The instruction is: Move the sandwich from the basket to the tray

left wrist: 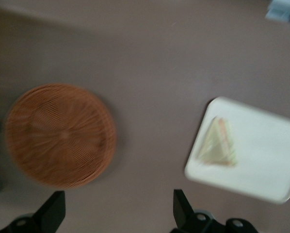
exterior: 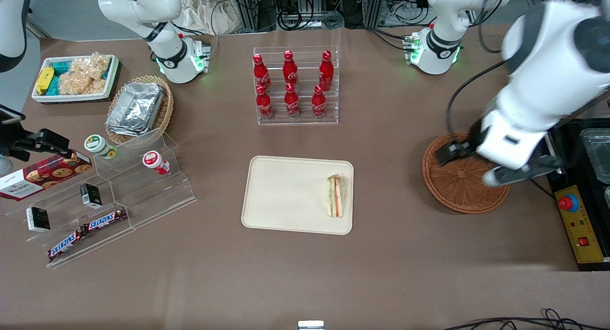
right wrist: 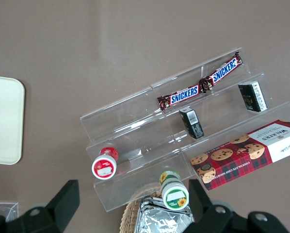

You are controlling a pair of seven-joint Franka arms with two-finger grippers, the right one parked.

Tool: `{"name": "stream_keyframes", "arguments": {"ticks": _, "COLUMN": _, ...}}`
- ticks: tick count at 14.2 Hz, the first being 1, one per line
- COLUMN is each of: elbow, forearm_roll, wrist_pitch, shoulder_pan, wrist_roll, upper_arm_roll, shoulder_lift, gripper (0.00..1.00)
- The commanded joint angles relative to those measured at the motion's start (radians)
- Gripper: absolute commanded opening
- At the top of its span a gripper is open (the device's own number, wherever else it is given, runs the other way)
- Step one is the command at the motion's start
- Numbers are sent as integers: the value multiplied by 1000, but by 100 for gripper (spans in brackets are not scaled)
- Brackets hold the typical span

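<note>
Cream tray (exterior: 286, 196) carries sandwich (exterior: 335, 195) near its basket-side edge; placement looks done | wicker basket (exterior: 457, 189) empty | gripper (left wrist: 118, 213) above counter (exterior: 381, 273), fingers (left wrist: 181, 206) apart, holding nothing

On the brown surface (exterior: 381, 254), the cream tray (exterior: 286, 192) carries a pale sandwich (exterior: 335, 195) striped orange-red and green, the reddish-brown woven basket (exterior: 457, 192) shows a radial weave, and the black-fingered claw (left wrist: 117, 213) hangs wide open above the surface between basket and tray.
</note>
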Motion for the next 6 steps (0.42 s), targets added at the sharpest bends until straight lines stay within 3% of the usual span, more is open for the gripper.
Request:
{"name": "stream_keyframes", "arguments": {"ticks": 1, "elbow": -87, "forearm_roll": -22, "wrist_pitch": -94, "shoulder_pan": 28, "wrist_roll": 193, "upper_arm_roll": 36, "shoulder_lift": -138, "gripper": 100}}
{"name": "stream_keyframes", "arguments": {"ticks": 3, "elbow": -153, "forearm_roll": -27, "wrist_pitch": -95, "shoulder_pan": 17, "wrist_roll": 273, "upper_arm_roll": 110, "shoulder_lift": -207, "gripper": 100}}
{"name": "stream_keyframes", "arguments": {"ticks": 6, "elbow": -136, "forearm_roll": -18, "wrist_pitch": -96, "shoulder_pan": 16, "wrist_roll": 267, "upper_arm_roll": 109, "shoulder_lift": -197, "gripper": 100}}
